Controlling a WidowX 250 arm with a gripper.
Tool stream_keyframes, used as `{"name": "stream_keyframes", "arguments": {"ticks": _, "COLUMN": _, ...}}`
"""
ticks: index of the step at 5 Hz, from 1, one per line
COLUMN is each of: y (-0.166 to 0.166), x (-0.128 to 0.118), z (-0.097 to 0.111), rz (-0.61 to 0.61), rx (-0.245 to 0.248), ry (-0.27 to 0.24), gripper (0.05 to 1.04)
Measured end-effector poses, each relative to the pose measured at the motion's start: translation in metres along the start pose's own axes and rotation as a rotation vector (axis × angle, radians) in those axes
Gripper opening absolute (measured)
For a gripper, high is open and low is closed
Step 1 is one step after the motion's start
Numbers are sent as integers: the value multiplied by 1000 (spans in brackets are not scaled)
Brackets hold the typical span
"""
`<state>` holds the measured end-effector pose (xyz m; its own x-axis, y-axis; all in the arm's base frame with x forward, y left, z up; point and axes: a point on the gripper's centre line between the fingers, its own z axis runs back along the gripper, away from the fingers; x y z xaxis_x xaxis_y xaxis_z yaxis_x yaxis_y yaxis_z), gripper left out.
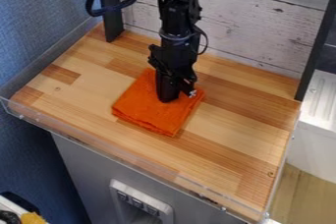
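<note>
Cloth [146, 114], orange, folded, on wooden counter [244, 126], black hand [176, 95] pointing down at it, cannot tell whether spread or pinching

One fixed cam. We look down at a slant from above the near side of the wooden counter [230, 132], facing the plank wall [263, 26] on the far side. Near right corner sits lowest, so we're angled a bit left. Mid-range: close enough to centre roughly on the orange cloth [148, 112], far enough back to fit the whole near edge.
</note>
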<state>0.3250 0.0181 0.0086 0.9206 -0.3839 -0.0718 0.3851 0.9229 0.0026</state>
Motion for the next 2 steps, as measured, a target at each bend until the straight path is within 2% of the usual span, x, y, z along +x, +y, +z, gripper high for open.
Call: {"name": "stream_keyframes", "arguments": {"ticks": 2, "y": -20, "x": 3, "z": 0, "rz": 234, "rx": 36, "ry": -38, "gripper": 59}}
